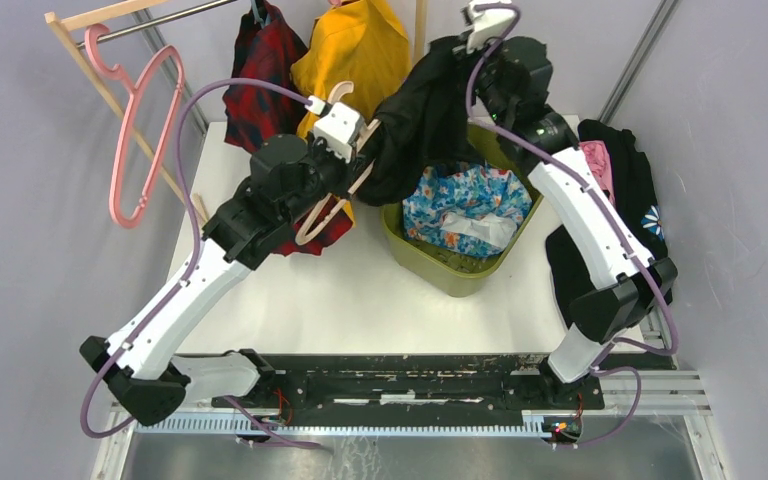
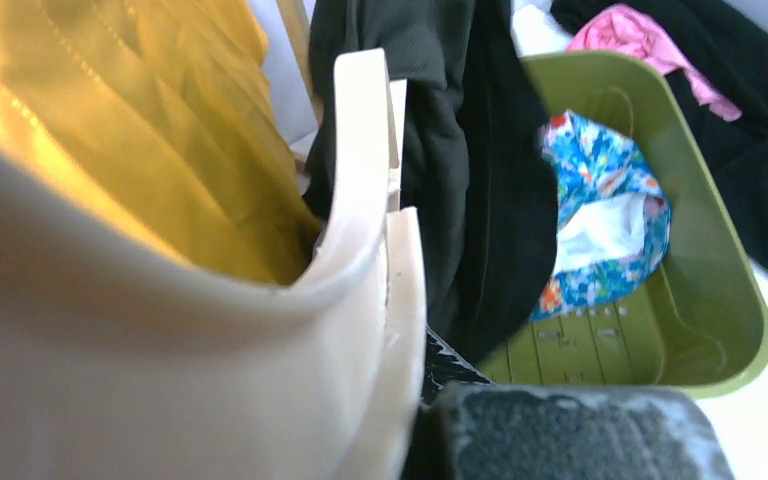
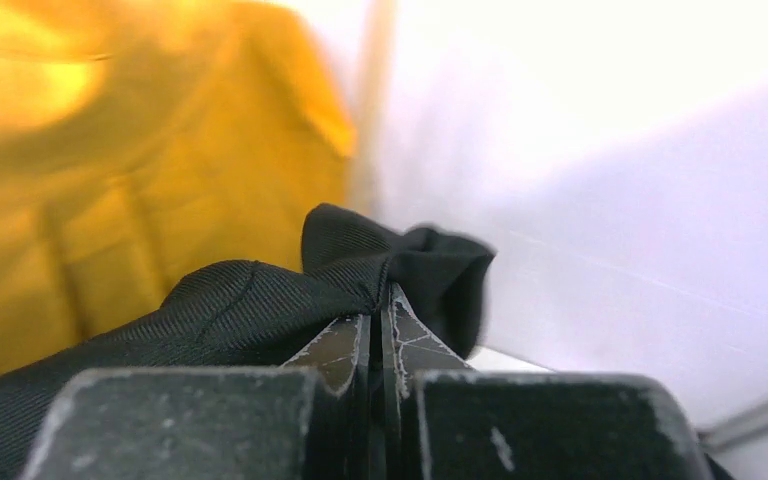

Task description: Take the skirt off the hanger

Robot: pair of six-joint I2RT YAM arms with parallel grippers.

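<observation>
skirt: black matte woven cloth (image 1: 422, 120), strung in the air between both grippers, its bulk sagging over the bin's back-left corner
right gripper: (image 3: 380, 345) jaws pinched tight on a bunched fold of the skirt's edge, up high near the back wall
left gripper: (image 1: 355, 150) clamped on the hanger, with the skirt's other end draped off it
hanger: (image 2: 360, 200) cream, smooth, curved, tilted over the table's back left
bin: (image 1: 457, 275) olive green plastic with rounded corners, floral cloth (image 1: 460, 190) inside, right under the skirt
room: yellow garment (image 1: 355, 50) and red plaid one (image 1: 260, 75) crowd in just behind the hanger. smooth white table (image 1: 360, 290) stretches toward the arm bases, and there's a dark clothes pile (image 1: 630, 170) at its right edge
</observation>
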